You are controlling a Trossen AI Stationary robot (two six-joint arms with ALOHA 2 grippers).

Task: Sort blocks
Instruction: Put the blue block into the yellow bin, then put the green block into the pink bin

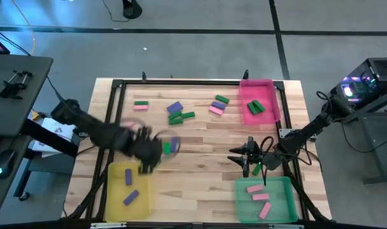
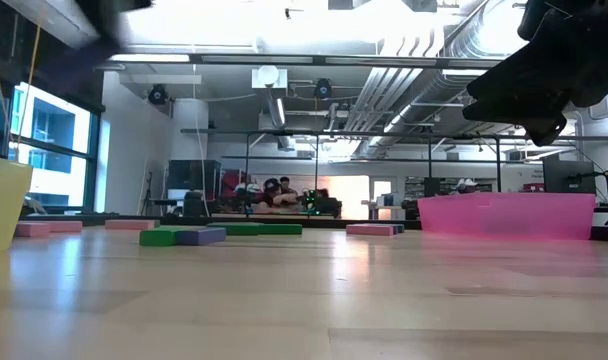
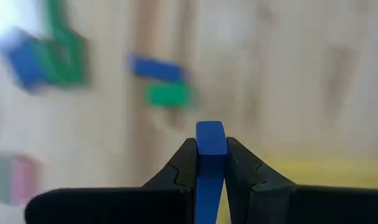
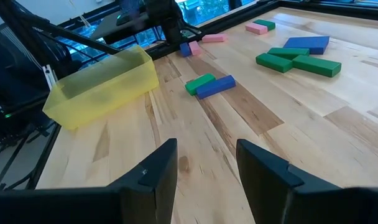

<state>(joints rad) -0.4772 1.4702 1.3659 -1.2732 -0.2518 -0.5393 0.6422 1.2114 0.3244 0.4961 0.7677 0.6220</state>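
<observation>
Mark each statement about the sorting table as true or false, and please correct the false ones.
1. The left gripper holds a purple block between its fingers. True.
2. The yellow tray has pink blocks inside. False: two purple blocks lie in it.
3. The right gripper is open and holds nothing. True.
4. The pink tray is empty. False: green blocks lie in it.
5. The green tray holds pink blocks. True.
</observation>
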